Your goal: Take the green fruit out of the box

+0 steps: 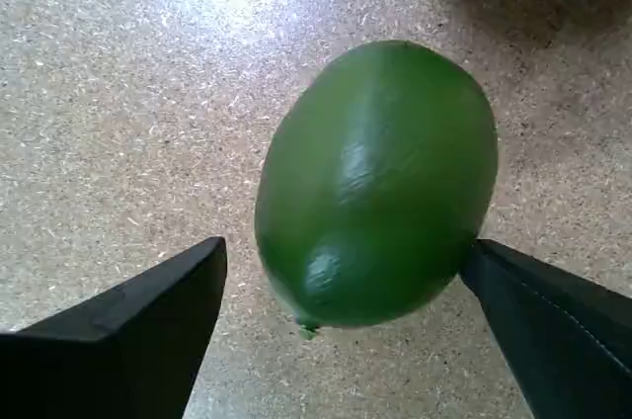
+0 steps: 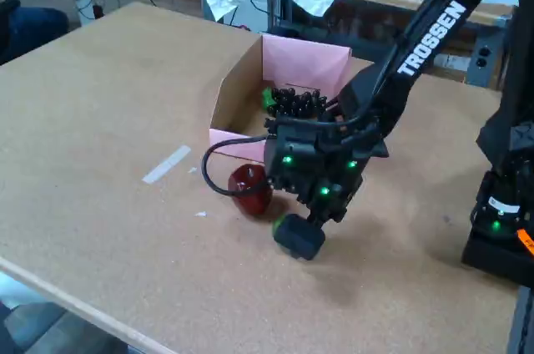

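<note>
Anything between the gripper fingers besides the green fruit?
No. In the wrist view only the green fruit sits between the gripper fingers, over bare table; the right finger touches it, the left stands apart.

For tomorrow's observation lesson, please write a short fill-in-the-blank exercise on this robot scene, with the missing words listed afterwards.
1. The fruit between the gripper's fingers is ____ in colour.
2. In the fixed view, the red apple lies ____ the box.
3. The black grapes lie ____ the box.

Missing words: green; outside; inside
</note>
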